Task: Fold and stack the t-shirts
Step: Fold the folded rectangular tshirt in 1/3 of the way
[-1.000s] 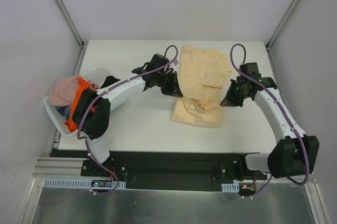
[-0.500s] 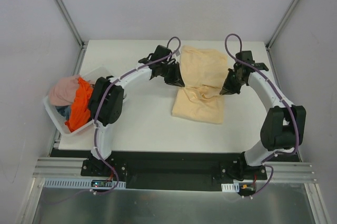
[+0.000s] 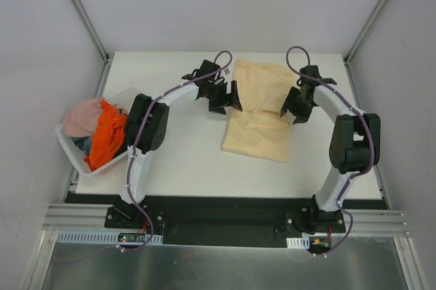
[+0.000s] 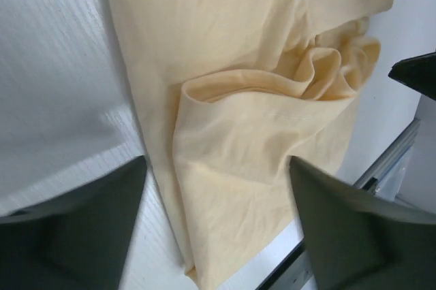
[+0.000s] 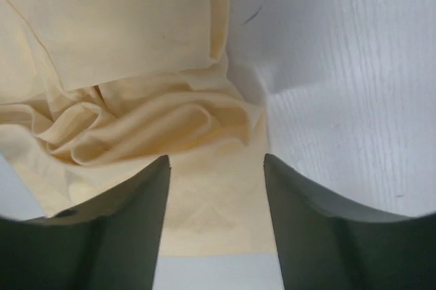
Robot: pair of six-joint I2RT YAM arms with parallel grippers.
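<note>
A pale yellow-beige t-shirt (image 3: 261,107) lies partly folded on the white table (image 3: 177,147), with a bunched crease across its middle. My left gripper (image 3: 227,99) hovers at the shirt's left edge, open, nothing between its fingers. My right gripper (image 3: 295,109) hovers at the shirt's right edge, also open and empty. In the left wrist view the shirt (image 4: 238,133) spreads below the wide-apart gripper (image 4: 218,225). From the right wrist, the creased cloth (image 5: 136,65) lies beyond the open gripper (image 5: 216,218). An orange t-shirt (image 3: 105,137) and a pink t-shirt (image 3: 82,116) sit in the basket.
The white plastic basket (image 3: 71,148) stands at the table's left edge, tilted. Metal frame posts rise at the back corners. Bare table (image 3: 170,160) shows between the basket and the yellow shirt and in front of it.
Both grippers were shut on the yellow shirt's edges; they moved toward the far side of the table, then opened and let go. The shirt now lies flatter.
</note>
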